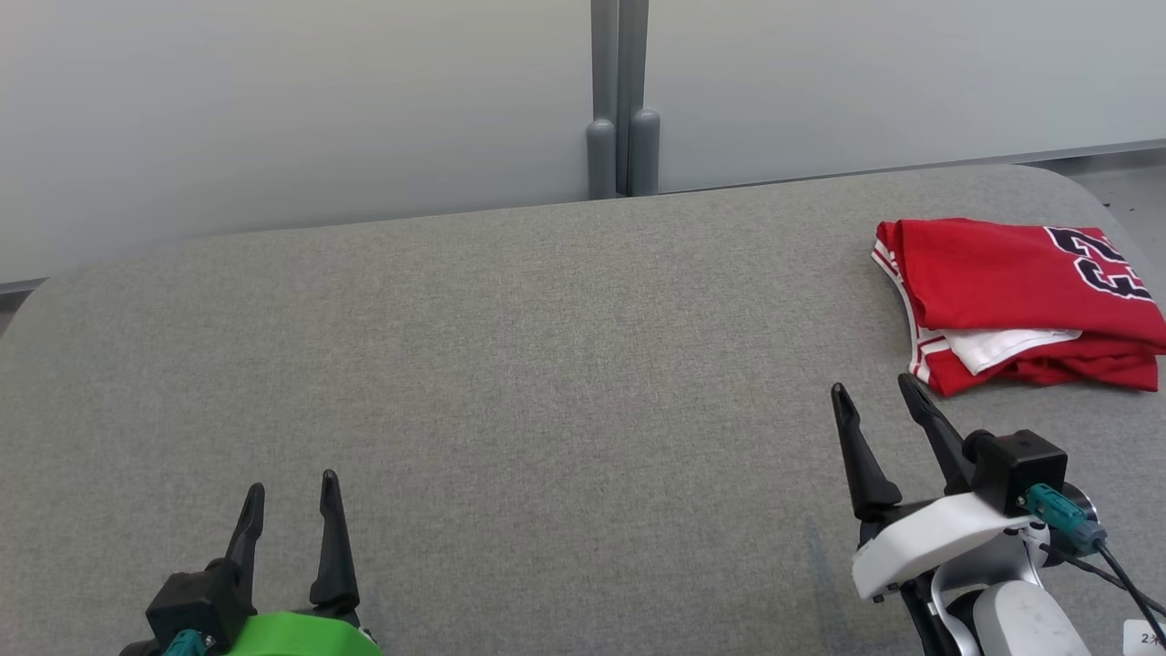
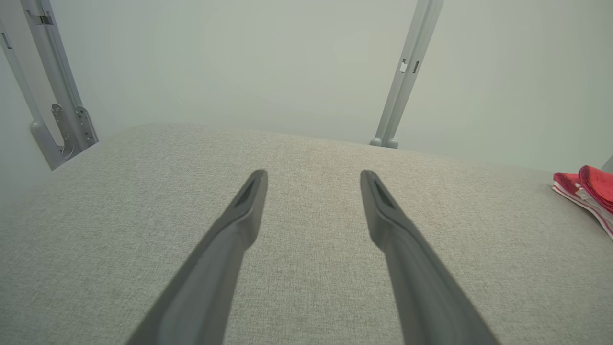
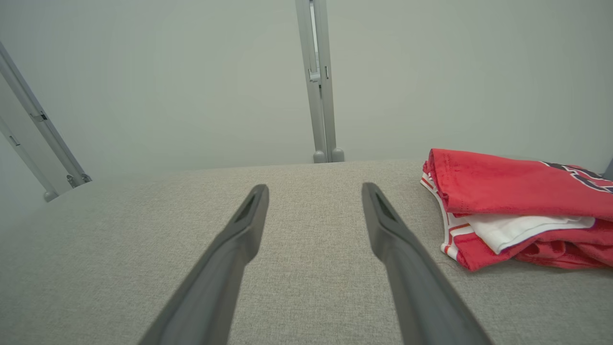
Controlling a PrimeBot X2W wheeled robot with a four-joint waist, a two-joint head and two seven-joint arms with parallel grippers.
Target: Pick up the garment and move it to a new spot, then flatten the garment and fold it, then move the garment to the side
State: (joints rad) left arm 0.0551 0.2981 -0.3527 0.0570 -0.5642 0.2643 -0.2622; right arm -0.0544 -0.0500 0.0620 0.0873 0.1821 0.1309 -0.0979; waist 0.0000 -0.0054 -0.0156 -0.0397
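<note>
Garment (image 1: 1020, 301), red with white trim and dark numerals, is found folded at 2 o'clock on the table (image 1: 547, 364), close to its rounded far corner. The right gripper (image 1: 870, 384) is held just short of the garment at 4 o'clock, jaws spread, nothing gripped. The left gripper (image 1: 292, 481) is seen at 7 o'clock, jaws likewise spread and empty, well apart from the garment. A grey post (image 1: 619, 137) is noted at 12 o'clock behind the table.

A grey fabric-covered table (image 1: 510, 364) with rounded far corners; behind its far edge stand pale wall panels (image 1: 273, 109) and a grey double post (image 1: 619, 100).
</note>
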